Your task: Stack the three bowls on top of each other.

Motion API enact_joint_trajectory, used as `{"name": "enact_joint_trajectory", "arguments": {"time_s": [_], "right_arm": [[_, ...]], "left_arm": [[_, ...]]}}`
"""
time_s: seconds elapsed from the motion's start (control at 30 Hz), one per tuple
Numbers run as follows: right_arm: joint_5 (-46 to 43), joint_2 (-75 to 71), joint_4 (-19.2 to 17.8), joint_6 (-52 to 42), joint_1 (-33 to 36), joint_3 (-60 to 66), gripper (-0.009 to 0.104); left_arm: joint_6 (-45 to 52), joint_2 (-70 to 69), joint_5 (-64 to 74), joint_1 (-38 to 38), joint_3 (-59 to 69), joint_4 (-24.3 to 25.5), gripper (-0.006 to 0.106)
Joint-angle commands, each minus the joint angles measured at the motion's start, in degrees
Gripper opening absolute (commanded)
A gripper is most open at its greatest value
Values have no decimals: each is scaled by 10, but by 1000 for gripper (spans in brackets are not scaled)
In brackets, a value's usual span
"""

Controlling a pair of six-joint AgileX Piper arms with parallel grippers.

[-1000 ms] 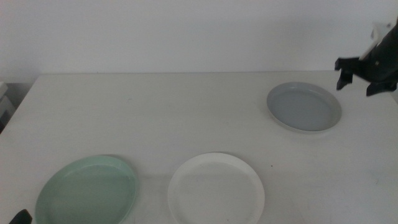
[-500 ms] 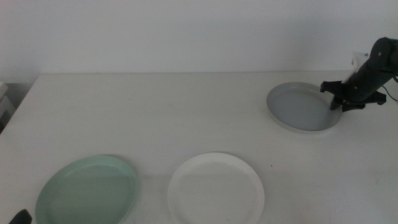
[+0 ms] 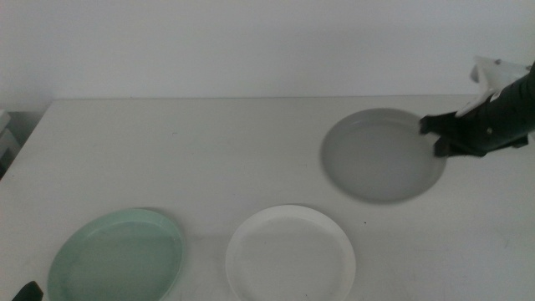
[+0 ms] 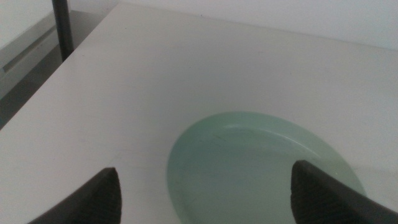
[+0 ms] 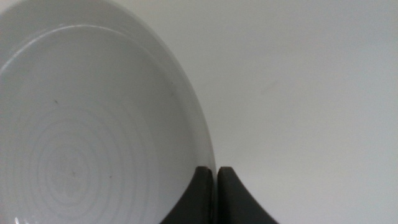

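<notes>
Scene: While the right pincer (image 3: pixel 436 136) is clamped on the rim of the grey-blue bowl (image 3: pixel 380 155) near the desk's far right corner, the other two bowls sit untouched along the near edge.
Right pincer: jaws pressed nearly together on the bowl's right rim, as the right wrist view shows; the bowl looks tilted and raised off the desk (image 3: pixel 209 150), with a shadow beneath it.
Left pincer: (image 4: pixel 205 193) jaws wide apart and holding nothing, poised over the mint green bowl (image 3: pixel 117 255) at the near left corner.
White bowl: (image 3: pixel 290 253) flat on the desk at the middle of the near edge, just beside the mint one, well apart from the grey-blue.
Handling: the bowls look stiff, smooth and probably light; held by one edge, a wide bowl likely wants to droop or slip, and may chip if dropped.
Where to grip: the low rim, one jaw inside and one outside, seems the only workable hold.
Progress: judged early; no bowl is stacked yet.
</notes>
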Motion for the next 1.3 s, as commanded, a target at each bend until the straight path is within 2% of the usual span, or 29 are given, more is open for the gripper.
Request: {"name": "enact_joint_trajectory", "arguments": {"time_s": [0.0, 0.17, 0.4, 0.63, 0.97, 1.13, 1.27], "right_arm": [[-28, -89, 13, -11, 37, 40, -1], [-37, -163, 10, 13, 142, 110, -1], [-126, -147, 10, 9, 225, 165, -1], [-154, -104, 19, 6, 253, 169, -1], [-176, -51, 10, -4, 260, 169, 0], [-178, -50, 10, -4, 260, 169, 14], [-170, -71, 8, -4, 260, 169, 36]], "left_arm": [[-6, -7, -43, 0, -2, 1, 105], [-6, -7, -43, 0, -2, 1, 105], [-6, -7, -43, 0, -2, 1, 105], [-6, -7, -43, 0, -2, 1, 105], [-6, -7, -43, 0, -2, 1, 105], [-6, -7, -43, 0, -2, 1, 105], [-6, -7, -43, 0, -2, 1, 105]]}}
